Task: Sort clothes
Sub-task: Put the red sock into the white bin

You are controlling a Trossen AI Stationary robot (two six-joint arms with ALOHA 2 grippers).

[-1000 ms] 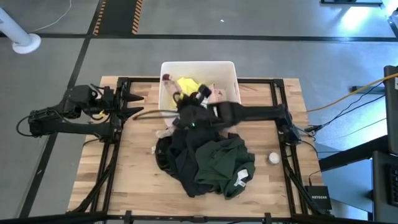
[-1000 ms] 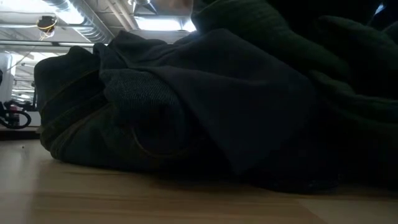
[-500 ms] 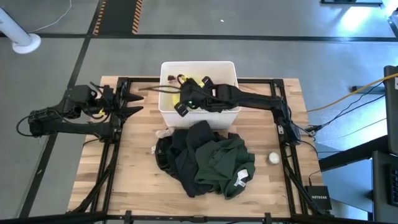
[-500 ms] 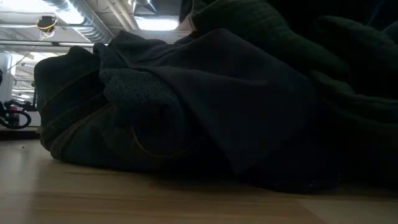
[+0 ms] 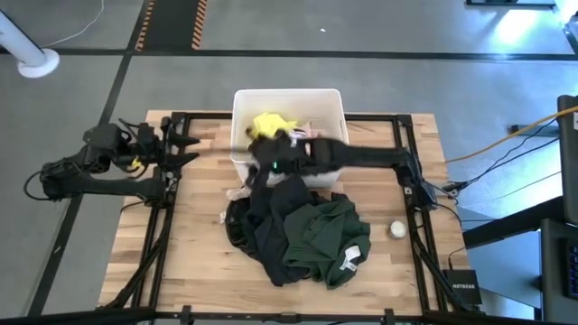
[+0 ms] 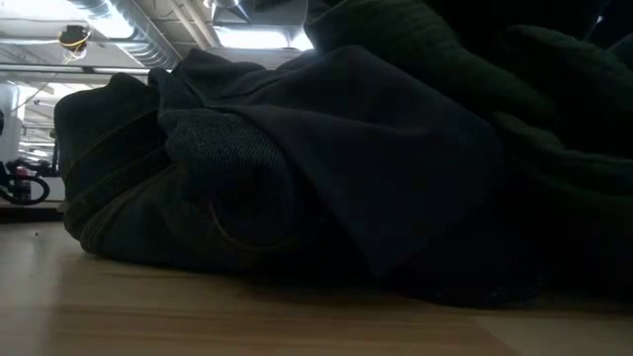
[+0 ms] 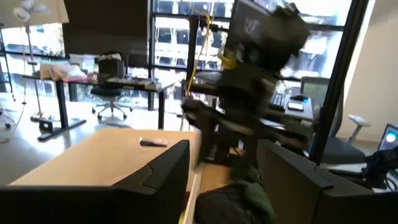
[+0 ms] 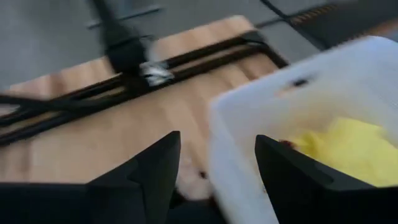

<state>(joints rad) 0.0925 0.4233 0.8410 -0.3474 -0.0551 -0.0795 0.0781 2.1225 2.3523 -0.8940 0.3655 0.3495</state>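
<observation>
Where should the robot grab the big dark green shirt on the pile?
Probably the raised fold along the top of the dark green shirt, coming straight down from above. It lies uppermost on the pile of dark clothes, bunched into ridges that two fingers could pinch.

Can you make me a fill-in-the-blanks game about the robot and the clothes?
1. The yellow garment lies inside the white ____.
2. The pile of dark clothes lies on the wooden ____.
3. The small white ball sits near the table's ____ edge.
4. The right tool is empty, and its fingers are ____.

Missing words: bin; table; right; open
</observation>
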